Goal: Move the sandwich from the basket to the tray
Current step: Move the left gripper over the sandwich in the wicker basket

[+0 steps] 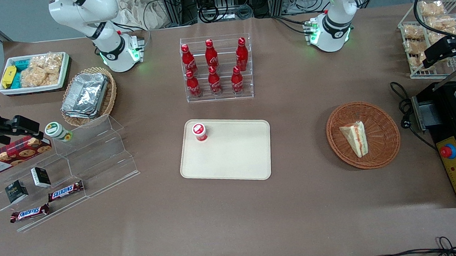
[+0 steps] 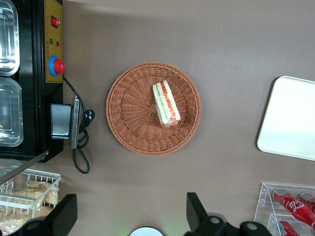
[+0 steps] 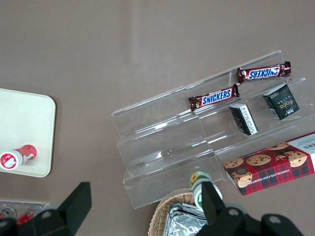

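Front view shows you the cream tray (image 1: 230, 159) lying flat in the middle of the table, with a small red-capped cup (image 1: 199, 131) in one corner. Toward the working arm's end sits the round brown basket (image 1: 383, 150). Your sandwich (image 1: 355, 138) lies inside it. Your gripper (image 2: 129, 216) hangs high above the basket, fingers spread wide, holding nothing

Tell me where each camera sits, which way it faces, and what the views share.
Front view: high, facing both arm bases, looking down on the tray, basket and sandwich.
Left wrist view: high above the basket and sandwich, looking straight down; the open gripper shows.
Right wrist view: looks down on the Snickers bars; parked fingers show.
All three share the tray.
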{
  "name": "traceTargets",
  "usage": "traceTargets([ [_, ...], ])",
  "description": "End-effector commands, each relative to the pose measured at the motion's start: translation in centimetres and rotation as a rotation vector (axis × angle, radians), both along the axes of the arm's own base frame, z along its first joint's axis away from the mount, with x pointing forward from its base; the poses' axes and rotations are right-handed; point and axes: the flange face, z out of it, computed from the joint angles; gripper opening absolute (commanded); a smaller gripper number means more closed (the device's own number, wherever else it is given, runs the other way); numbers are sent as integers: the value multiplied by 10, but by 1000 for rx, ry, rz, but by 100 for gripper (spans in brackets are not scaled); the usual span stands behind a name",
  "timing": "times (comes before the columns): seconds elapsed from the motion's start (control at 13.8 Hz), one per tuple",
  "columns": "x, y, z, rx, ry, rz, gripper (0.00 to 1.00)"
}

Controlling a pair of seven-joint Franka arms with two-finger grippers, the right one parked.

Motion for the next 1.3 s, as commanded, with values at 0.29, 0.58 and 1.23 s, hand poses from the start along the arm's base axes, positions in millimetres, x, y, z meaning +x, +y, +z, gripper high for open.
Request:
traceTargets([
  [0.29, 1, -1, -13, 9, 38, -3, 100],
  [0.58, 31, -7, -82, -8, 135, 103, 100],
  [1.23, 60, -52, -294, 8, 119, 205, 100],
])
